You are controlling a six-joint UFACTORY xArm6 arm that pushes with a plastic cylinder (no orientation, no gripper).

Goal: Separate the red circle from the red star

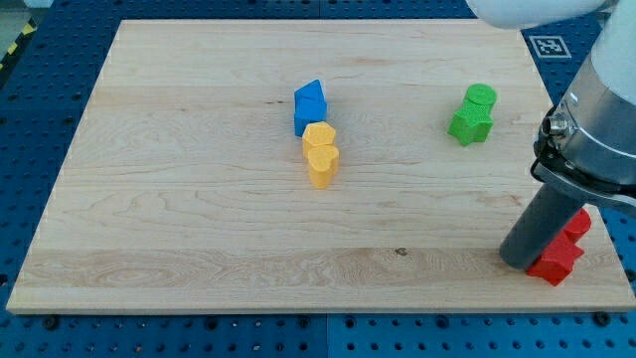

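Observation:
Two red blocks sit touching near the board's bottom right corner. The lower one (pixel 556 261) looks like the red star. The upper one (pixel 579 225), partly hidden behind the rod, looks like the red circle. My tip (pixel 521 262) rests on the board just to the left of the red star, touching or nearly touching it. The dark rod rises up and to the right across the red circle's left side.
A blue block (pixel 310 103) stands at the upper middle of the wooden board (pixel 149 199), with two yellow blocks (pixel 318 136) (pixel 323 165) touching below it. A green circle (pixel 481 96) and a green star (pixel 469 124) sit together at the upper right. The board's right edge is close to the red blocks.

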